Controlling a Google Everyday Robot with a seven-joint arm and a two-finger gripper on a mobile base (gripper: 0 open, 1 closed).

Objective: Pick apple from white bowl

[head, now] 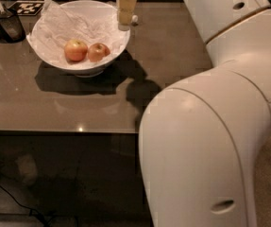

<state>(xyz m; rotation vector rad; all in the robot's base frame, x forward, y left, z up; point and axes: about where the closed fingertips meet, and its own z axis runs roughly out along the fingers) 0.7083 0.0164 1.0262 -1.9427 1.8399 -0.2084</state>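
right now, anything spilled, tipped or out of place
Nothing stands out. The wide white paper-lined bowl sits upright on the grey table, darker red apple and larger orange-patched apple side by side inside; the tan gripper hangs over its far-right rim.
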